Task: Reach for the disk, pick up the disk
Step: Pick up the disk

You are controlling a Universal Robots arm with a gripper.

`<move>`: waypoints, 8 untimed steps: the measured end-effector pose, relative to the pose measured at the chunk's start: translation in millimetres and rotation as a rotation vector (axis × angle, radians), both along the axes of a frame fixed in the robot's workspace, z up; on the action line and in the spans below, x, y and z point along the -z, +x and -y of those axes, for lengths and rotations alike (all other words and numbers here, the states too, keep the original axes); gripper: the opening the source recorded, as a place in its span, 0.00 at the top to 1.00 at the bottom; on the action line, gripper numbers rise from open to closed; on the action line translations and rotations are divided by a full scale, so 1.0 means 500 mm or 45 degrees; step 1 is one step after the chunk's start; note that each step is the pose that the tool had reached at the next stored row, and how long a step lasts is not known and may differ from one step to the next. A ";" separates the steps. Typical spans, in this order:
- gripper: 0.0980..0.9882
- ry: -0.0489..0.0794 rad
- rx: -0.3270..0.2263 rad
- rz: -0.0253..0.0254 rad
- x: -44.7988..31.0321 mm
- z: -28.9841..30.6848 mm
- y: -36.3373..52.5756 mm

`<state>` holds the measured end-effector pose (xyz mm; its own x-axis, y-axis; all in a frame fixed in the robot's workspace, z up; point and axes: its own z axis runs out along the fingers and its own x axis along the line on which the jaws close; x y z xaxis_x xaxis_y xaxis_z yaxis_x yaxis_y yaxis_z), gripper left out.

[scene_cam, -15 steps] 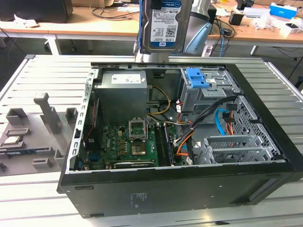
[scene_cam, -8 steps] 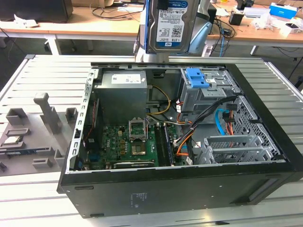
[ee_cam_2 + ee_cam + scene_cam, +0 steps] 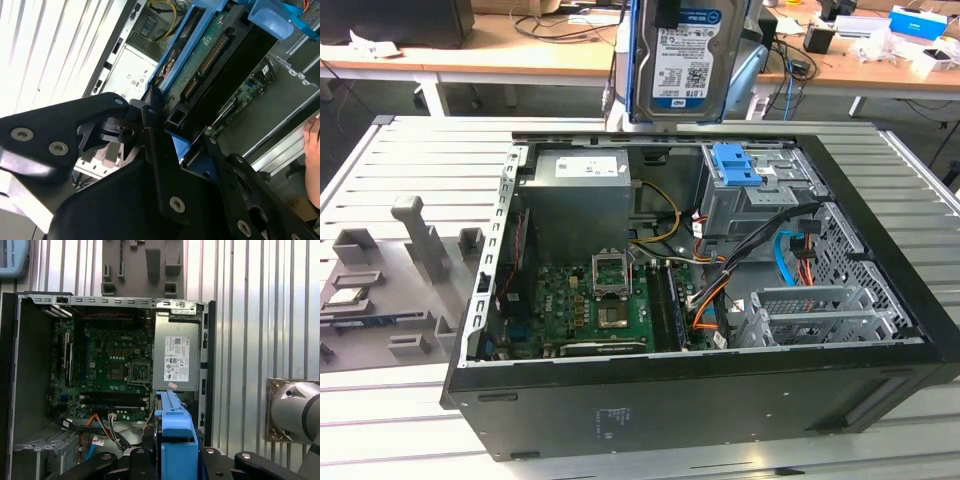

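Ribbed metal counter (image 3: pixel 420 150), open computer case (image 3: pixel 670 410); above it the pincer (image 3: pixel 180 135) clamps the disk (image 3: pixel 685 60) by its blue rails; best lifted straight, clear of the cables (image 3: pixel 705 300).

Setting: robotics lab, bench-scale PC disassembly cell.
- Slatted aluminium worktable (image 3: pixel 415 150) carries an open desktop computer case (image 3: pixel 700 405), motherboard exposed.
- Grey fixture plate (image 3: pixel 425 245) with upright posts lies at the exterior view's left.
- Wooden benches (image 3: pixel 500 60) run along the top of the exterior view, strewn with cables (image 3: pixel 555 25) and small boxes (image 3: pixel 917 22).
- Silver robot arm joint (image 3: pixel 297 412) is in the first wrist view.
- Black gripper (image 3: pixel 182 132) clamps the disk (image 3: pixel 682 60) above the case.
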<state>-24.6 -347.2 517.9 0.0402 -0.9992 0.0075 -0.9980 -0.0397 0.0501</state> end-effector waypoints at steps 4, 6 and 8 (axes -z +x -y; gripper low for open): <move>0.70 0.000 0.000 0.0000 0.000 0.024 0.000; 0.70 0.000 0.000 0.0000 0.000 0.039 0.000; 0.70 0.000 0.000 0.0001 0.000 0.053 0.000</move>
<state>-24.6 -373.5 517.9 0.0401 -0.9992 0.0075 -0.9980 -0.0397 0.0500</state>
